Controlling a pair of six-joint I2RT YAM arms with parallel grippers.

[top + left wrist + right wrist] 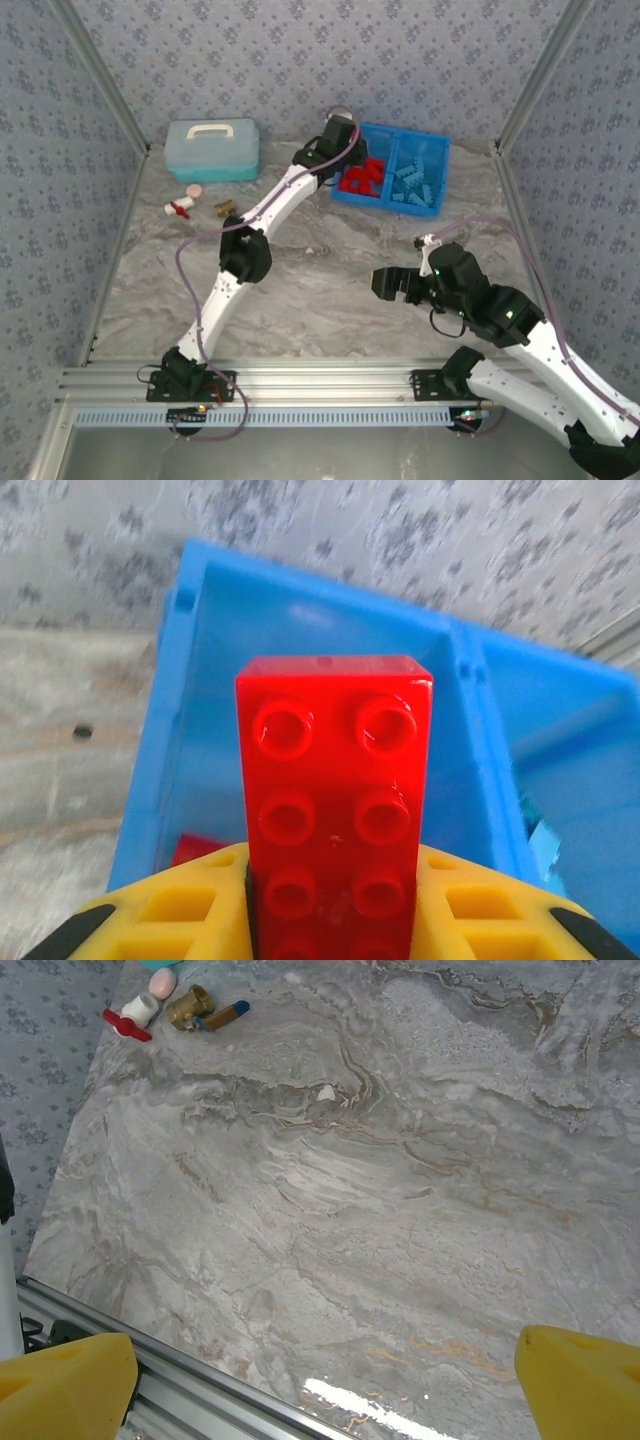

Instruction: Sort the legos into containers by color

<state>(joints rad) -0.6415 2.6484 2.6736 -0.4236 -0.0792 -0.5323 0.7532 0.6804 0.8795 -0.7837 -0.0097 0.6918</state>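
The left claw (pixel 335 912) is clamped on a red brick (pixel 335 780), its yellow fingers (pixel 175 915) pressing the brick's two long sides. The brick sticks out past the fingertips, studs facing the wrist camera. From above, the left claw (pixel 338 135) hangs over the far-left corner of the blue tray (pixel 412 131), at the left compartment. In the wrist view the held brick hangs in front of that compartment's inner wall (pixel 300 610), and a bit of another red brick (pixel 195 848) lies below it on the tray floor.

The left compartment holds a pile of red bricks (pixel 362 178), and the right one holds light blue bricks (pixel 415 182), with the divider between them.

The right claw (pixel 385 283) hovers over the bare marble table (pixel 330 300), well apart from the tray. Its fingers (pixel 65 1380) are spread wide with nothing between them.

At the far left of the table stands a pale blue box (pixel 212 150) with a white handle. Just in front of it lie a pink piece (pixel 195 189), a white and red piece (pixel 178 208) and a brass fitting (pixel 224 208)
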